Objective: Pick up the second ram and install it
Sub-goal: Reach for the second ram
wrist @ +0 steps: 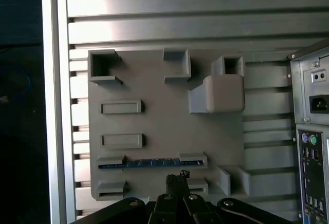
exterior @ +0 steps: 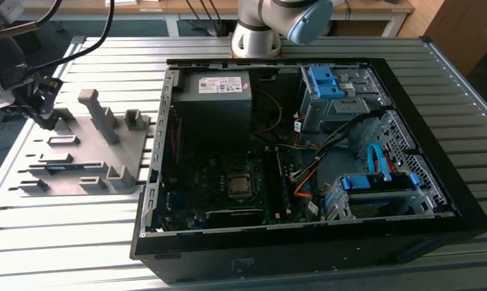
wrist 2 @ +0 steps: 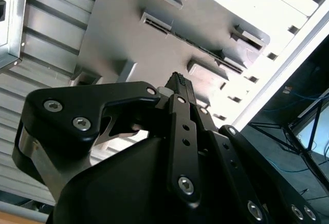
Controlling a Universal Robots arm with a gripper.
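Slatted metal table [exterior: 66, 242] carries the lot. Open PC case [exterior: 308, 257] is on the exterior view's right. The gray holder plate [exterior: 139, 151] is just beside it on the exterior view's left. The arm base [exterior: 258, 36] stands at the far edge behind the case.

I have the gripper [exterior: 43, 112] hanging over the plate, well apart from the case. Its fingers [wrist 2: 178, 88] read as together in both wrist views, tips meeting in one point with nothing between them.

I see the second ram [wrist: 151, 163] in the plate, standing on edge in the long slot between two end blocks. Its blue-green top edge shows in the first wrist view, and it shows as a thin dark strip [wrist 2: 198, 45] in the second wrist view. The fingertips sit above the plate just beside the ram, near its middle. They don't touch it.

A tall block [wrist: 216, 93] stands on the plate well apart from the ram. Inside the case are the motherboard [exterior: 227, 182], the power supply [exterior: 215, 91] at the far side, and blue drive caddies [exterior: 328, 82].
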